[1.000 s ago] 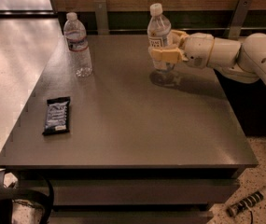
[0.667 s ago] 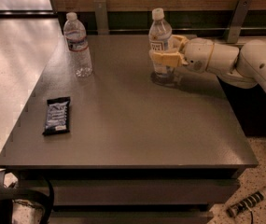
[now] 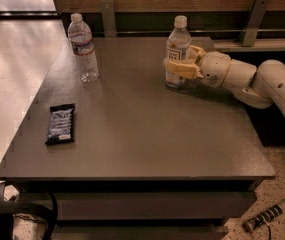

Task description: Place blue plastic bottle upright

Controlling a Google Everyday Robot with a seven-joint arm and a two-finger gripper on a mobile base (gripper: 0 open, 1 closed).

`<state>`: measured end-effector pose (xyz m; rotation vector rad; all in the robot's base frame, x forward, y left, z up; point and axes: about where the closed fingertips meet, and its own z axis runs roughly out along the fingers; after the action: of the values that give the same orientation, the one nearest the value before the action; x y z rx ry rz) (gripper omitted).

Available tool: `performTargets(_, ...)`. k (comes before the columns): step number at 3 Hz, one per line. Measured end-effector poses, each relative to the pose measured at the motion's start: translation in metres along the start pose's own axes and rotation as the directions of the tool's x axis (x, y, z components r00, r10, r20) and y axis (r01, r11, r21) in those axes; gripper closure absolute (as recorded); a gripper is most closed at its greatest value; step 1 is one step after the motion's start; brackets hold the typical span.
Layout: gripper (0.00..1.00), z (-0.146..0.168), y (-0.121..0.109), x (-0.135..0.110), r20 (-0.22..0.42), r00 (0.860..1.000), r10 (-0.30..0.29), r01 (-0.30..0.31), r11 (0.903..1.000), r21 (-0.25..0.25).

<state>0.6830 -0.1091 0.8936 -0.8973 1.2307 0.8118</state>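
Observation:
The blue plastic bottle (image 3: pixel 177 51) stands upright on the dark table (image 3: pixel 132 129), at its far middle-right. It is clear with a white cap and a wide pale label bearing a black square mark. My gripper (image 3: pixel 181 66) reaches in from the right on a white arm (image 3: pixel 262 81). Its yellowish fingers (image 3: pixel 183 68) are closed around the bottle's lower body. The bottle's base rests on or just above the tabletop; I cannot tell which.
A ribbed clear bottle (image 3: pixel 83 48) with a narrow label band stands upright at the far left of the table. A dark snack bar wrapper (image 3: pixel 61 123) lies flat near the left edge. A wooden wall and metal brackets run behind the table.
The gripper and bottle shifted slightly right on the table, with the bottle staying upright in the grip. The other bottle and the snack bar stayed put.

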Motion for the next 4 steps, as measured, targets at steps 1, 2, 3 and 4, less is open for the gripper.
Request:
performTargets(1,1.00,-0.0133,-0.0039,0.0088,0.024,1.000,0.015,-0.016,0.9993,0.033)
performTargets(2,0.84,-0.0127,-0.0044,0.0044,0.024,1.000,0.016,-0.016,0.9993,0.033)
performTargets(3,0.53,-0.0124,-0.0045,0.0031,0.024,1.000,0.016,-0.016,0.9993,0.033)
performTargets(4,0.20,-0.0123,-0.0044,0.0029,0.024,1.000,0.016,-0.016,0.9993,0.033)
